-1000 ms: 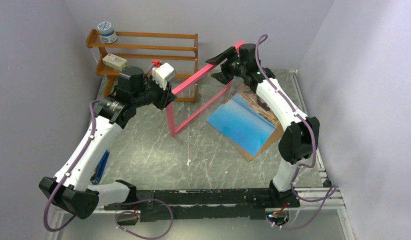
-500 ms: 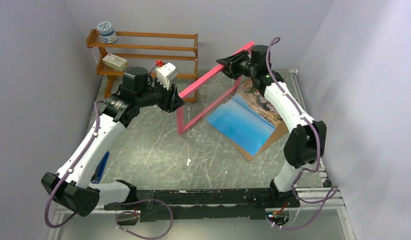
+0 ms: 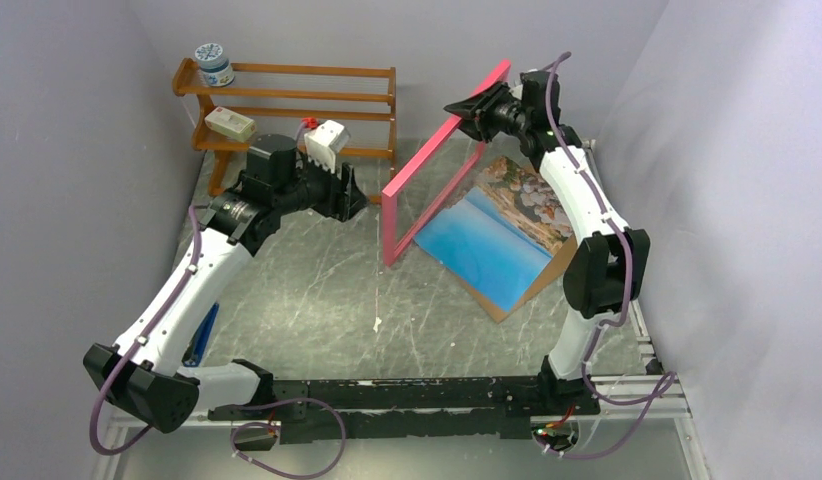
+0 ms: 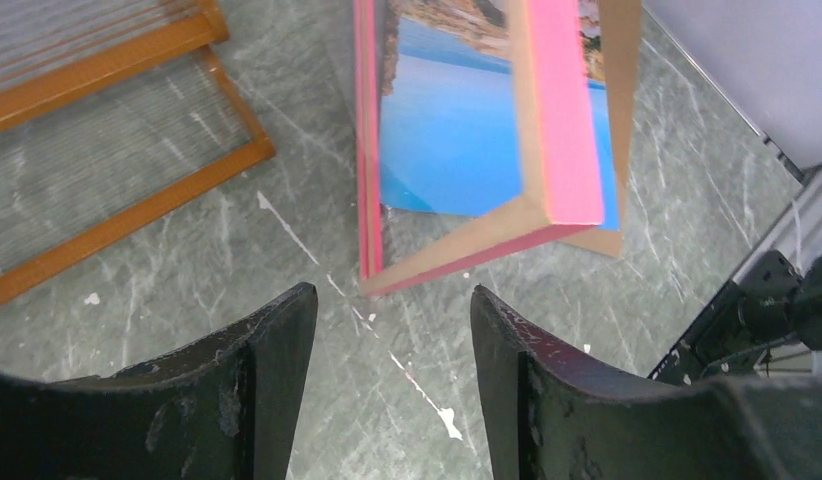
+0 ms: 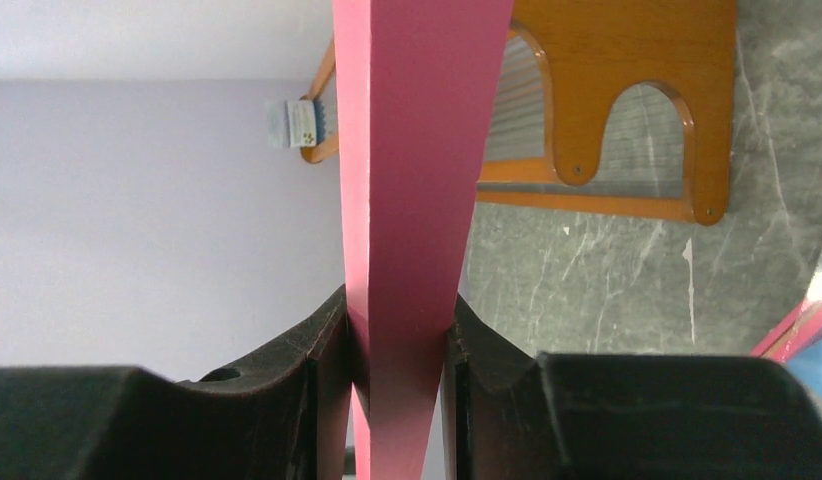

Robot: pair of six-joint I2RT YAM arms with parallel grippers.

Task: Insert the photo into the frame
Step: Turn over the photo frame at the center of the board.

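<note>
Left gripper (image 3: pixel 347 190) hovered at nine o'clock of the frame (image 3: pixel 437 140), fingers spread wide on nothing, just short of the upper near corner. The frame stood on edge, tilted, its top rail pinched by the right gripper (image 5: pixel 399 325) at one o'clock. It looked stiff and light, pane likely fragile, so rails were the hold. At four o'clock the photo (image 3: pixel 487 245) lay face-up on the hardboard backing sheet (image 3: pixel 507 308), thin, probably floppy, best taken by an edge.
</note>
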